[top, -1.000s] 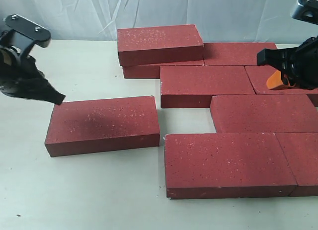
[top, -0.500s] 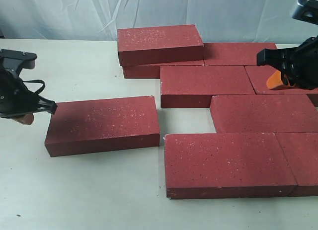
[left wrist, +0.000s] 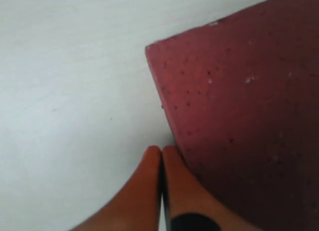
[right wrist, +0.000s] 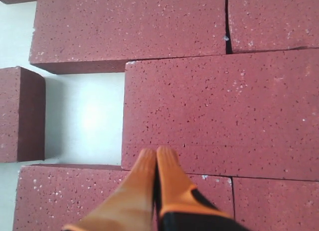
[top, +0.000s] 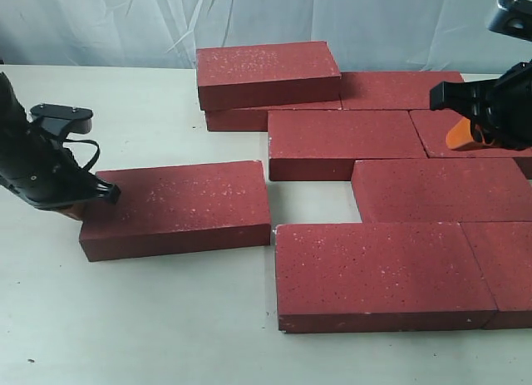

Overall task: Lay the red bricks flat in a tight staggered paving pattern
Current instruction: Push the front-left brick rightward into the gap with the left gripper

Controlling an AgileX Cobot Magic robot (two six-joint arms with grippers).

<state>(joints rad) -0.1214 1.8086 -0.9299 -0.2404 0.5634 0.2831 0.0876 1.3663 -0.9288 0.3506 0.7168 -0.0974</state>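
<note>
Both jaws are pressed together. Left gripper (left wrist: pixel 160 156) touches the loose brick (top: pixel 176 206) at its nine o'clock end; right gripper (right wrist: pixel 156 158) hovers over the laid bricks (top: pixel 382 252) at three o'clock. Paving looks mostly done: one gap (top: pixel 312 202) remains, and a stacked brick (top: pixel 266 69) sits at twelve o'clock. White table (top: pixel 125 318), pale curtain (top: pixel 374 19) behind.

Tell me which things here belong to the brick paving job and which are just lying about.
Job: loose dark red speckled rectangular brick, left; identical brick stacked on others at the back; laid red bricks; left gripper, shut, at the loose brick's end; right gripper, shut, over the laid bricks.
Just there: white table; pale fabric backdrop.
</note>
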